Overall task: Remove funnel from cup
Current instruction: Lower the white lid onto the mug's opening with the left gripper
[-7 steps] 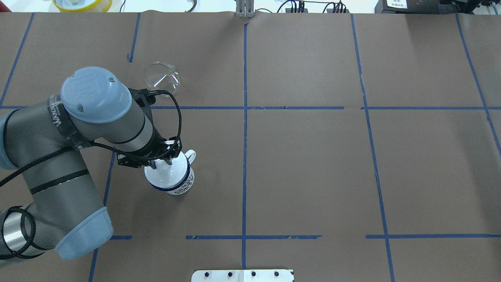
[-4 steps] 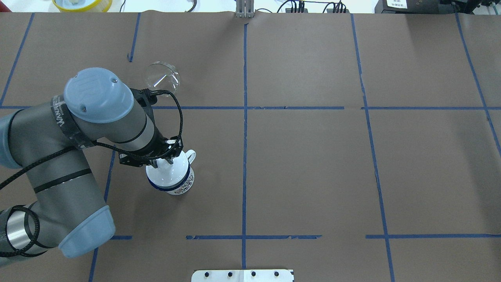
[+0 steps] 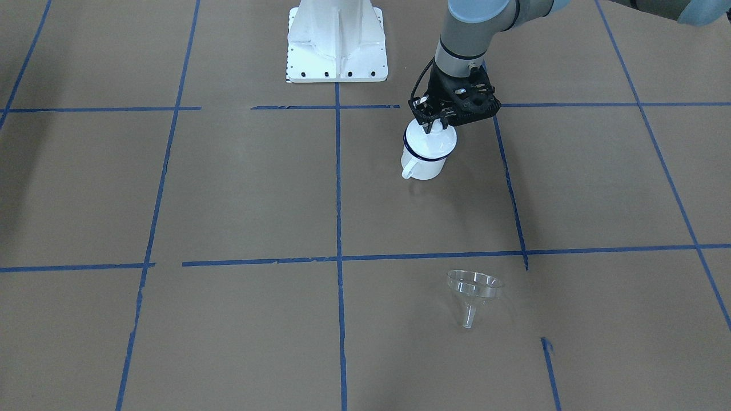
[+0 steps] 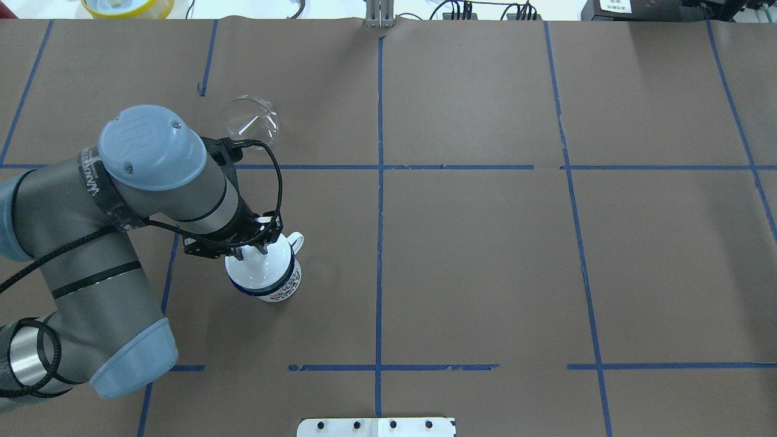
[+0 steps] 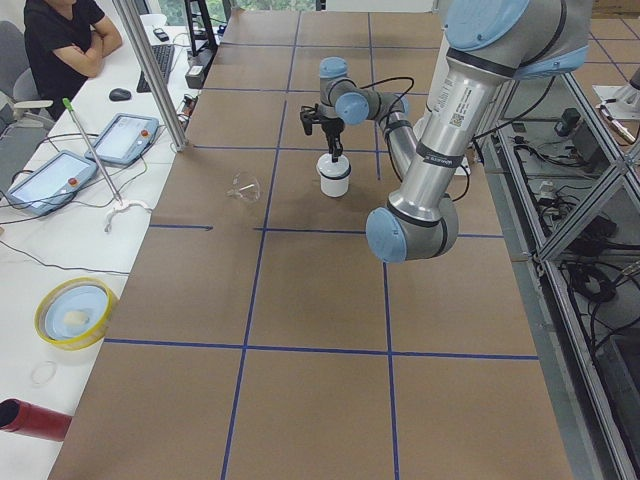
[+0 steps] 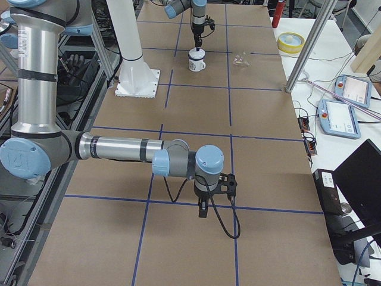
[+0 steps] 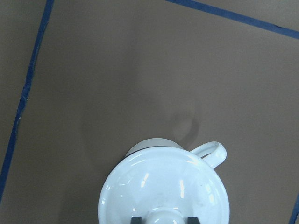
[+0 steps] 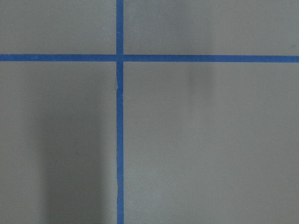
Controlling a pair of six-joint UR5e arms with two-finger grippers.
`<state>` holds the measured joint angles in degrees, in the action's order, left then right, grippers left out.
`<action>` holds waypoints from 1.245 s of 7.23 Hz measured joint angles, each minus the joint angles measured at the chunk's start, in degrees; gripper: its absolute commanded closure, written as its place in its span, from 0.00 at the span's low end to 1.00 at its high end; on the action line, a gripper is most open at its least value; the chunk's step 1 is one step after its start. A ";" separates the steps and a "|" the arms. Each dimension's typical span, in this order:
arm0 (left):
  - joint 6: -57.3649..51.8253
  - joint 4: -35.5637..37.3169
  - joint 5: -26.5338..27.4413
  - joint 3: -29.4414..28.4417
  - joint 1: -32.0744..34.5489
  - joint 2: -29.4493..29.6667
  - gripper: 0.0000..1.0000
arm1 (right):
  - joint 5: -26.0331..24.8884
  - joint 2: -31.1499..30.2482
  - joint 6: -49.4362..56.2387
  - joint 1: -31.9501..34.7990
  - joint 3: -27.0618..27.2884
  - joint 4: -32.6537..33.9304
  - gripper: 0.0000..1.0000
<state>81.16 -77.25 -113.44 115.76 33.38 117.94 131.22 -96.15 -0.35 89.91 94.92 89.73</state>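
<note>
The clear funnel (image 4: 250,118) lies on the brown table, apart from the cup, its spout pointing away from the robot; it also shows in the front view (image 3: 474,288). The white mug with a blue rim (image 4: 280,286) stands upright in the left half, handle (image 7: 212,151) showing. A round white knobbed lid (image 7: 163,186) covers the mug. My left gripper (image 4: 254,252) points down onto the lid, and its fingers (image 7: 136,219) sit on either side of the knob. My right gripper (image 6: 202,211) hangs over bare table near the robot's side; it is open.
Blue tape lines (image 4: 380,182) divide the brown paper. The white robot base (image 3: 337,43) stands at the table's near edge. A yellow bowl (image 4: 127,6) sits beyond the far left edge. A person and tablets are at a side table (image 5: 100,150).
The left arm has shifted very slightly; the gripper stays at the lid's knob. The mug, lid and funnel keep their places.
</note>
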 measured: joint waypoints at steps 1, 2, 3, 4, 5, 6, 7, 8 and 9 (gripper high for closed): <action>-0.02 0.00 -0.02 0.01 0.00 -0.02 0.66 | 0.00 0.00 0.00 0.00 0.00 0.00 0.00; -0.03 -0.02 -0.03 0.00 0.00 -0.01 0.01 | 0.00 0.00 0.00 0.00 0.00 0.00 0.00; -0.02 -0.19 -0.03 -0.07 -0.03 0.00 0.00 | 0.00 0.00 0.00 0.00 0.00 0.00 0.00; 0.02 -0.61 -0.03 -0.18 -0.06 -0.01 0.00 | 0.00 0.00 0.00 0.00 0.00 0.00 0.00; 0.04 -0.98 -0.03 -0.25 -0.06 -0.02 0.00 | 0.00 0.00 0.00 0.00 0.00 0.00 0.00; 0.05 -1.12 -0.03 -0.23 -0.07 0.01 0.00 | 0.00 0.00 0.00 0.00 0.00 0.00 0.00; 0.05 -1.14 -0.03 -0.16 -0.07 0.06 0.00 | 0.00 0.00 0.00 0.00 0.00 0.00 0.00; 0.04 -1.15 -0.01 -0.09 -0.07 0.18 0.00 | 0.00 0.00 0.00 0.00 0.00 0.00 0.00; 0.00 -1.19 0.01 -0.09 -0.10 0.39 0.00 | 0.00 0.00 0.00 0.00 0.00 0.00 0.00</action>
<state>81.15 -78.44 -113.43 115.67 33.28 118.33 131.22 -96.15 -0.35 89.91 94.92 89.74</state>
